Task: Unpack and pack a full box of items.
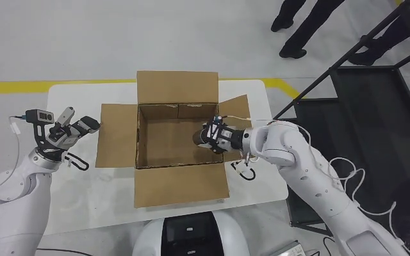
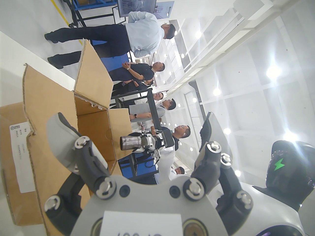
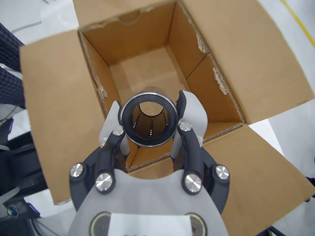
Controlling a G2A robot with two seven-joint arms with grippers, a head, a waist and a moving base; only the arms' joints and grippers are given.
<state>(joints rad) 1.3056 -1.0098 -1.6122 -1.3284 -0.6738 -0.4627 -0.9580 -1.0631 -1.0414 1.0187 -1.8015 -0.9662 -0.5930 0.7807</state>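
Glossy white left arm (image 1: 24, 187) and right arm (image 1: 318, 174); loose white cable (image 1: 346, 171) on the right. Left gripper (image 2: 134, 116) and right gripper (image 3: 150, 104): pale grey fingers (image 3: 194, 114), black links (image 3: 189, 143), silver screws (image 3: 193, 180), white label (image 3: 147, 224). Green lightning mark (image 2: 278, 164) on black dome (image 2: 295, 183).

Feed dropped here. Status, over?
Right end effector shut on metal cylinder, over open box. Left end effector open, beside box. Nothing blocking the drop.

My white bench (image 1: 77, 198) carries the open cardboard box (image 1: 181, 185) at its middle, all four flaps spread. A small black cable loop hangs from my left gripper at the box's 9 o'clock, and a second from my right gripper at its 4 o'clock.
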